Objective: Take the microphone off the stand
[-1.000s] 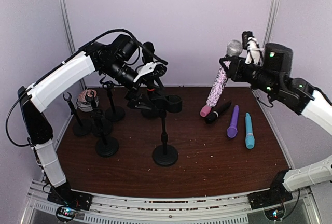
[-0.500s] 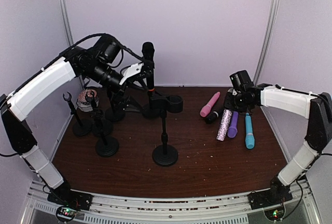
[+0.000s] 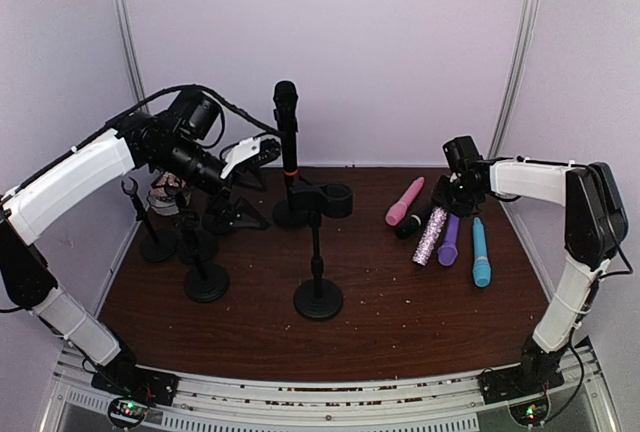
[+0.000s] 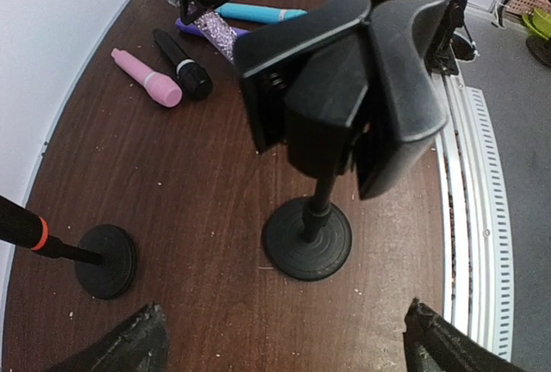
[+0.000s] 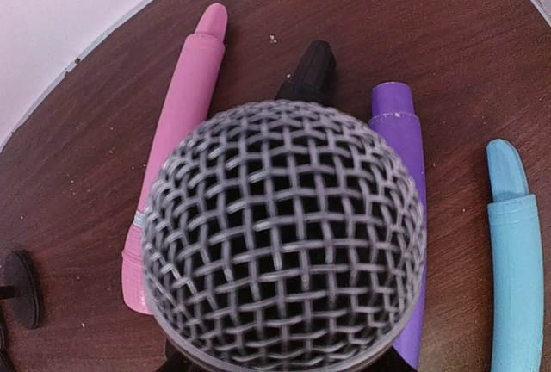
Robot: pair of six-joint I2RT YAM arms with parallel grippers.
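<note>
tabletop: glitter microphone came down, removal done.
right claw: i couldn't tell its grip.
left claw: gaped, black microphone still mounted.

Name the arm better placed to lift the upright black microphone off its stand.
Left. The left fingers, open, sit near the black microphone; the right fingers are across the table, down at the glitter microphone.

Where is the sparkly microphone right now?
In the top view the sparkly microphone is on the right side of the table, between the lying black microphone and the purple one, its head at the right gripper.
</note>
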